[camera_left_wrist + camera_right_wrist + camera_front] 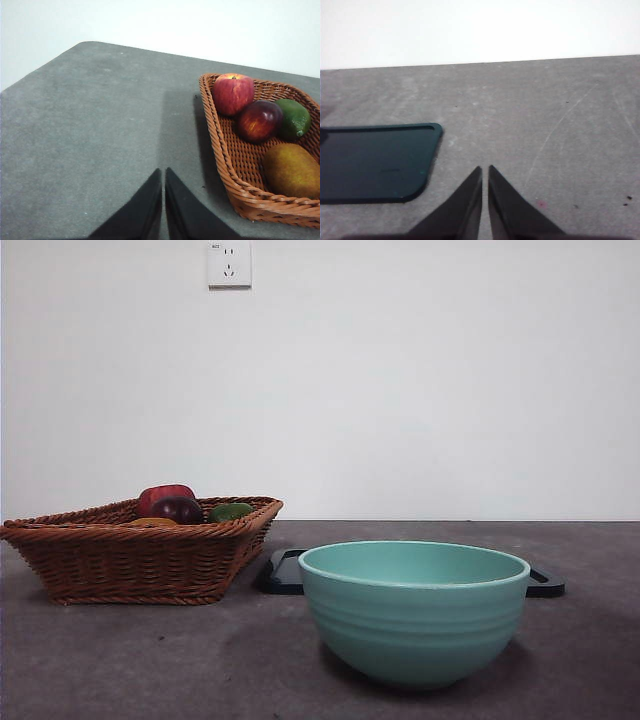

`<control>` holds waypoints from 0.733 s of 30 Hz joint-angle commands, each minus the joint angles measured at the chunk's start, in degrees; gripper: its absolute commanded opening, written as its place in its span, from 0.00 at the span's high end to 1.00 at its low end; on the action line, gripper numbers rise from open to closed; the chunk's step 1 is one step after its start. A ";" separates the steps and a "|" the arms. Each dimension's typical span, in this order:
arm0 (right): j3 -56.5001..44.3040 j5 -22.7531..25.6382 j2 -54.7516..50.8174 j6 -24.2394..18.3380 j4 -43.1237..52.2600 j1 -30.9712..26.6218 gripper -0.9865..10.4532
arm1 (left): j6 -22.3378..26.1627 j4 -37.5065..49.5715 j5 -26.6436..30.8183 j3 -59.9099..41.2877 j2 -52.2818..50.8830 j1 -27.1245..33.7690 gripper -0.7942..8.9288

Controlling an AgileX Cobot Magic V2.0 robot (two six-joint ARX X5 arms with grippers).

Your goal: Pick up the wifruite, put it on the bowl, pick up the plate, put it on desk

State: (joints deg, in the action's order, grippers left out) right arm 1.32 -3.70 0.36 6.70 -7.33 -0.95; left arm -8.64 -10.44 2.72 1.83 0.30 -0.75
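One wifruite (291, 170) in basket (235, 165) | beside left claw (163, 175), apart

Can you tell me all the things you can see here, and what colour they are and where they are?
bowl: one, teal-green, on the desk in front of the tray, nothing seen in it.
basket: one, brown wicker, on the desk beside the tray.
wifruite: one, orange-brown, in the basket.
apple: one, red, in the basket.
dark fruit: one, red-purple, in the basket between apple and green fruit.
green fruit: one, green, in the basket.
tray: one, glossy black, flat on the desk behind the bowl.
desk: one, dark grey.
wall socket: one, white, on the wall.
left gripper: black, shut, near the basket.
right gripper: black, shut, near the tray.
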 commanded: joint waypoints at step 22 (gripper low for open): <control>25.14 -0.68 9.70 15.17 -9.33 0.31 0.91 | -10.05 -4.02 -0.15 15.91 3.82 -0.09 0.91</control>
State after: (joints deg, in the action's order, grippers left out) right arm 24.67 -3.99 9.41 20.62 -16.10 -0.78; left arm -17.98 -15.05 2.70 16.05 3.70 -0.78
